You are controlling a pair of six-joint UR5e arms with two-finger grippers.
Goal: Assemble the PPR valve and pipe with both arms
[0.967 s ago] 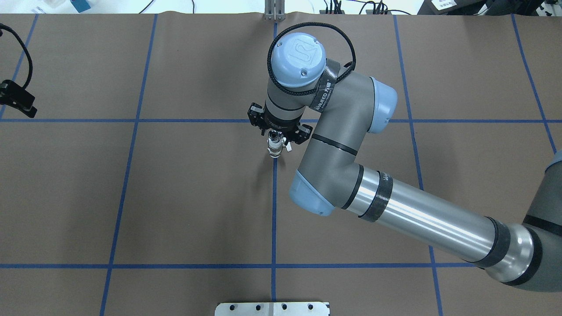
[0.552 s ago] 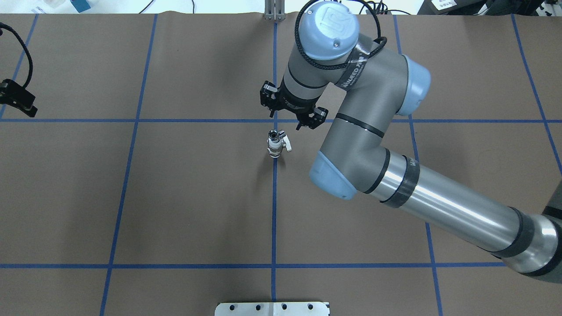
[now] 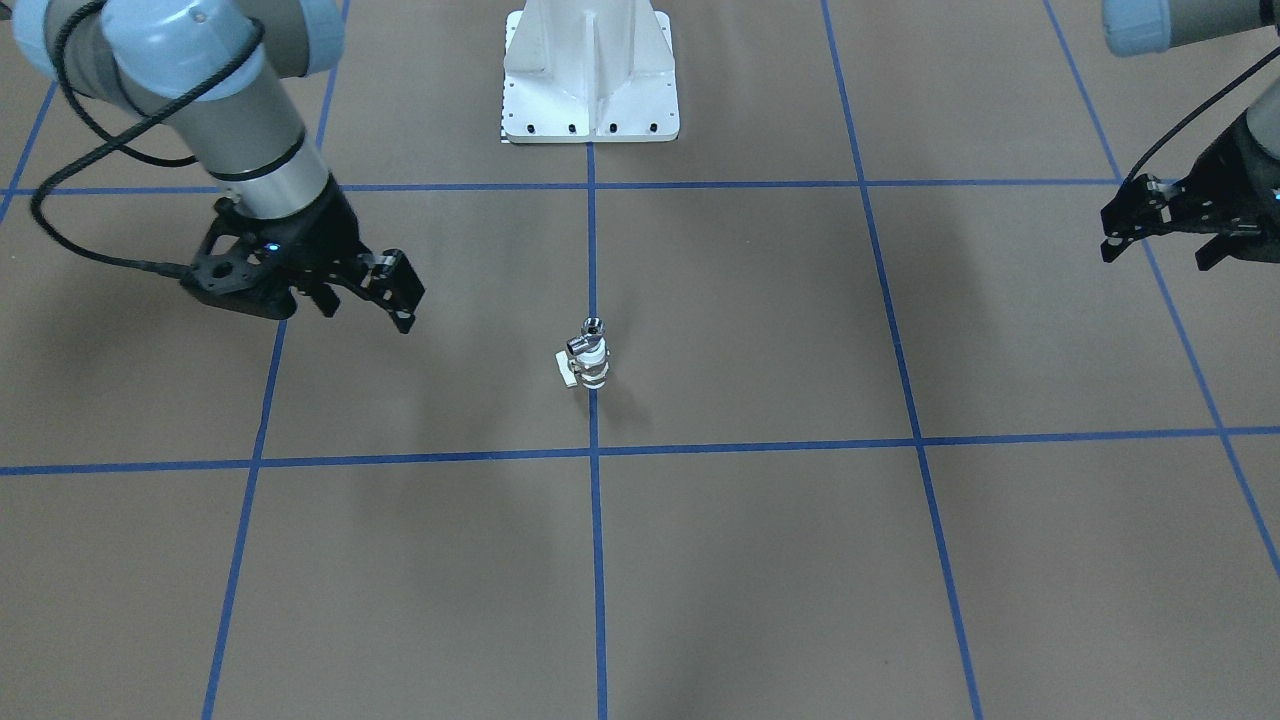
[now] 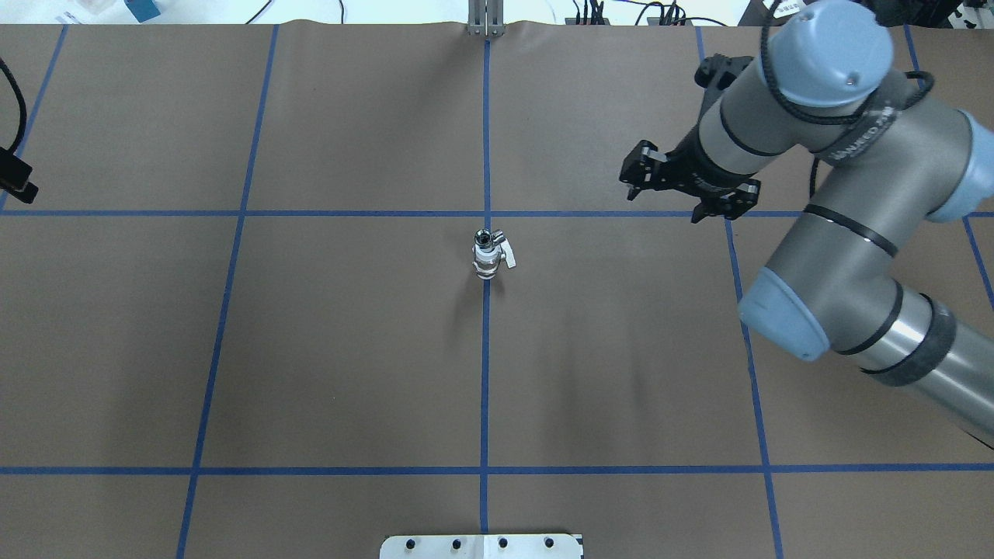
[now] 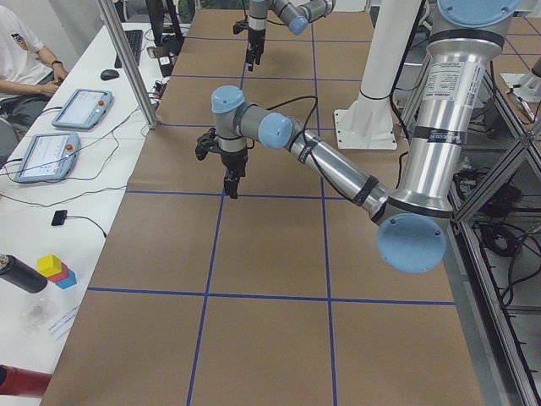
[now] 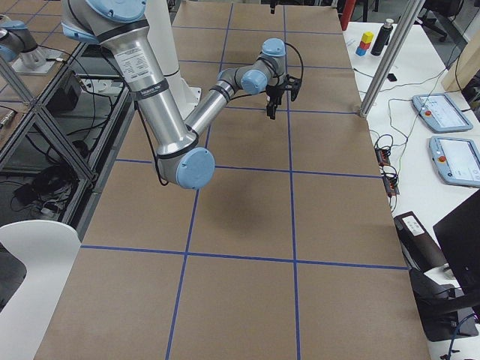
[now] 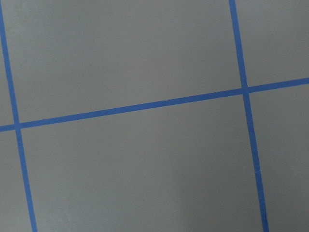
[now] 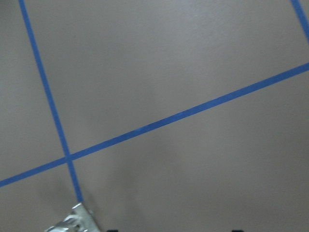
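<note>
I judge assembly done: pipe (image 4: 484, 237) sits atop the upright PPR valve (image 4: 487, 266), standing free; right gripper (image 4: 668, 194) and left gripper (image 3: 1155, 250) both spread, empty, well clear.

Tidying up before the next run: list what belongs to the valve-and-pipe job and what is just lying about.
Job: PPR valve, pipe, left end effector, right end effector.
Lying about: controller tablets, coloured blocks.

Table (image 4: 349, 349): brown cover, blue tape grid (image 4: 484, 388) | valve (image 4: 487, 265) upright on centre line, near a crossing | pipe (image 4: 484, 237) on valve's top | white pedestal (image 3: 590, 70) at robot's side, well apart
</note>
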